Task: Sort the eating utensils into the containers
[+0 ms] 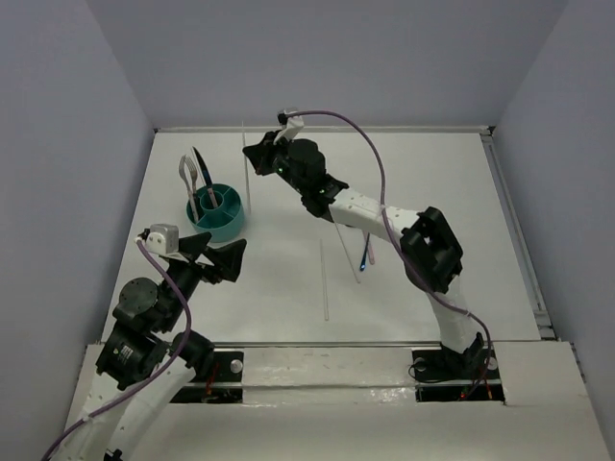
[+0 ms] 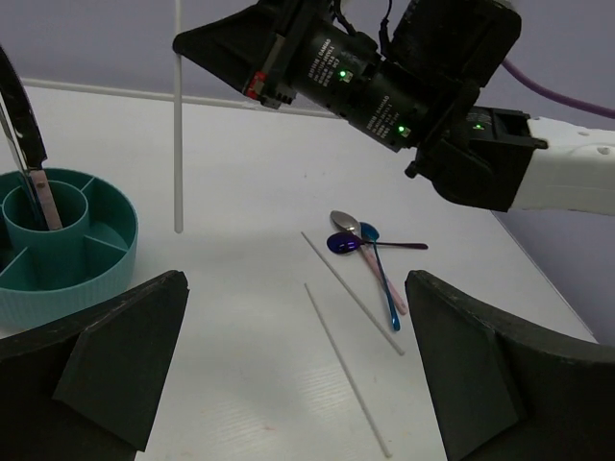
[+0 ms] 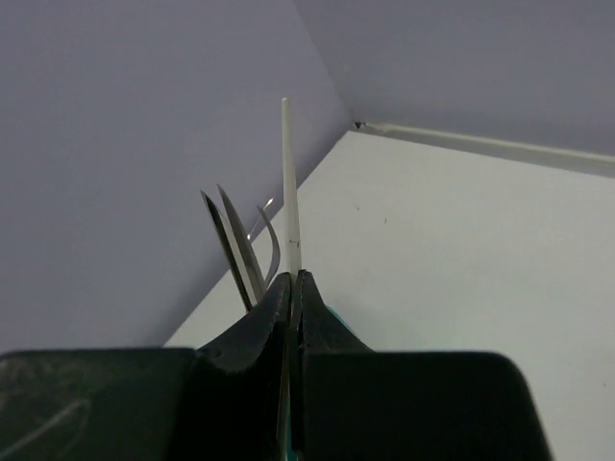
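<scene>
Right gripper point(image 3: 293, 283): shut tight on one chopstick point(image 2: 178, 115), gripped partway along, long axis upright, lower tip hanging down toward the counter point(image 1: 404, 173). That tip sits just beside the right outer rim of the caddy point(image 1: 223, 229), outside it; whether it touches the counter I cannot tell, so by my reckoning the next move is a small lift and shift to my left to clear the wall. Left gripper point(image 2: 298, 384): wide open, holding nothing, near the caddy on its near side.
</scene>
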### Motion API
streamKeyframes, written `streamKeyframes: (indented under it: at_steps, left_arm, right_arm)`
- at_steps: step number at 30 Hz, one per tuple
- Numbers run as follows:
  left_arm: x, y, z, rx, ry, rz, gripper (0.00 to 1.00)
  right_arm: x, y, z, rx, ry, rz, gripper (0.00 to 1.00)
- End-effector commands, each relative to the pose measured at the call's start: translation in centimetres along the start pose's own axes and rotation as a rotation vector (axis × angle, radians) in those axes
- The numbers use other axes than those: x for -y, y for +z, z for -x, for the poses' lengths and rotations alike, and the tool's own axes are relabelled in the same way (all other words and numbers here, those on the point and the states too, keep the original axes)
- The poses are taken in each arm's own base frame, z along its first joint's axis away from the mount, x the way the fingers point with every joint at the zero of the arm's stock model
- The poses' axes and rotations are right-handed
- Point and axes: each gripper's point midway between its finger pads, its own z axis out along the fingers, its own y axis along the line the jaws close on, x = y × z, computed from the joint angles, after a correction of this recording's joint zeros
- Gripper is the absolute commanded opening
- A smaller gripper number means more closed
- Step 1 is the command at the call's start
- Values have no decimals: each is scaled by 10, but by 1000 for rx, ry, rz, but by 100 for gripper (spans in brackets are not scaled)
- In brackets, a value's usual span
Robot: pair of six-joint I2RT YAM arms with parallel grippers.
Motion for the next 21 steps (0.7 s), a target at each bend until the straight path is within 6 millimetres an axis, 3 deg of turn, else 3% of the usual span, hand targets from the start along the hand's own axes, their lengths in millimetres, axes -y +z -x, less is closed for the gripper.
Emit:
streamKeyframes:
  at_steps: [1,2,4,5,11,12,18,21]
  left_arm:
    - [10,-5,27,79,4,-33,99]
    - [10,-4,26,75,4,-32,99]
    - [9,-4,25,74,4,-30,99]
    - [8,-4,26,78,5,-23,99]
    - [7,-4,27,78,5,-18,99]
    - [7,-4,27,78,7,-18,99]
    - [7,-4,26,77,7,-16,99]
    - [7,-3,26,77,7,-16,99]
  right_arm:
    - [-36,23,63,253,42,91,0]
    - [-29,32,48,237,40,81,0]
    - [-37,38,52,258,46,93,0]
    - [-32,44,39,243,44,84,0]
    - [-27,58,25,232,27,81,0]
    - [-21,62,11,200,19,69,0]
    - [-10,67,-25,135,20,69,0]
    - [-15,64,-39,108,10,82,0]
